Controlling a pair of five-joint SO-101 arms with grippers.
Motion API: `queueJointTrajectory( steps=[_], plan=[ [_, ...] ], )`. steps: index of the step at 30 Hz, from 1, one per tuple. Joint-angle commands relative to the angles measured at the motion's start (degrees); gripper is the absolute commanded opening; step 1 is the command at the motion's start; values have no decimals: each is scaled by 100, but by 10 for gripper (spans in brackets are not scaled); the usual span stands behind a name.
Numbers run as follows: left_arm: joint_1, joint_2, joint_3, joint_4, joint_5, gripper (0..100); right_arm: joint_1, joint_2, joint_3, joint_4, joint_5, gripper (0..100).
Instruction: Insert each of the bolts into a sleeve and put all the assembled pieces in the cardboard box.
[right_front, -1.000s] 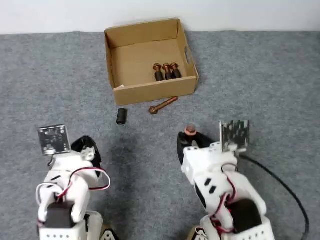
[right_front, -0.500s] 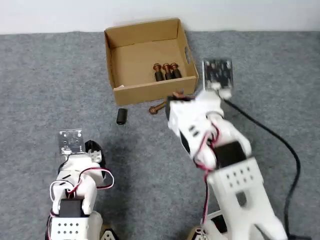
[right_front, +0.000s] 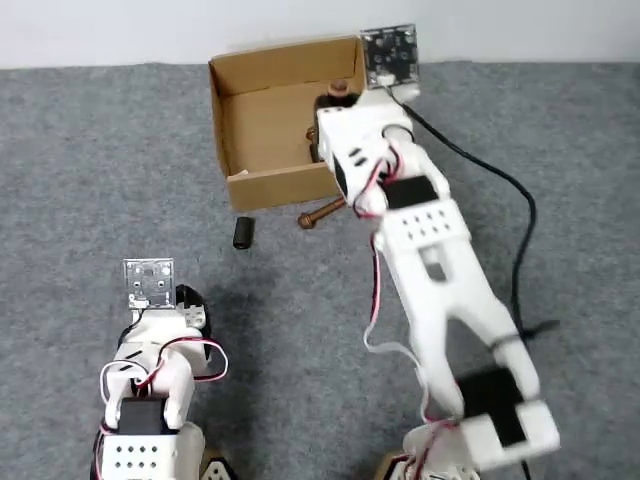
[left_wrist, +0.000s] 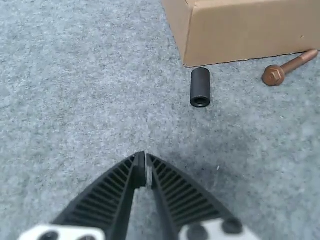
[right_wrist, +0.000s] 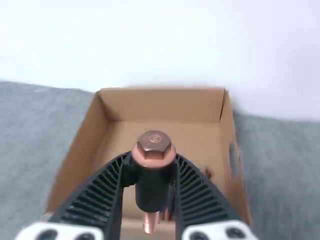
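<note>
My right gripper (right_wrist: 150, 180) is shut on an assembled piece (right_wrist: 151, 172), a copper bolt standing upright in a black sleeve, and holds it over the cardboard box (right_wrist: 105, 140). From above, the right gripper (right_front: 335, 125) sits over the box (right_front: 240, 110) near its right wall, the bolt head (right_front: 340, 91) showing at its tip. A loose copper bolt (right_front: 325, 211) and a loose black sleeve (right_front: 243, 232) lie on the carpet in front of the box; the left wrist view has that sleeve (left_wrist: 200, 87) and bolt (left_wrist: 288, 66) too. My left gripper (left_wrist: 145, 167) is shut and empty, well short of the sleeve.
Grey carpet (right_front: 90, 160) covers the table. A black cable (right_front: 505, 200) trails from the right arm across the right side. A white wall rises behind the box.
The right arm has swung forward from near its base to over the box, carrying the assembled piece. The left arm has come down lower and stays at front left.
</note>
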Motion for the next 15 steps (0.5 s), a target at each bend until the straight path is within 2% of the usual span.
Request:
queueJointTrajectory(
  steps=[1, 12, 15],
  plan=[
    [-26, 9, -40, 44, -44, 6, 48, 690, -914, -567, 273, 9],
    [-26, 9, -40, 105, -62, 6, 66, 2932, -2295, -971, 501, 12],
    [-26, 9, -40, 114, -62, 6, 66, 3363, -2549, -646, 1037, 28]
  ],
)
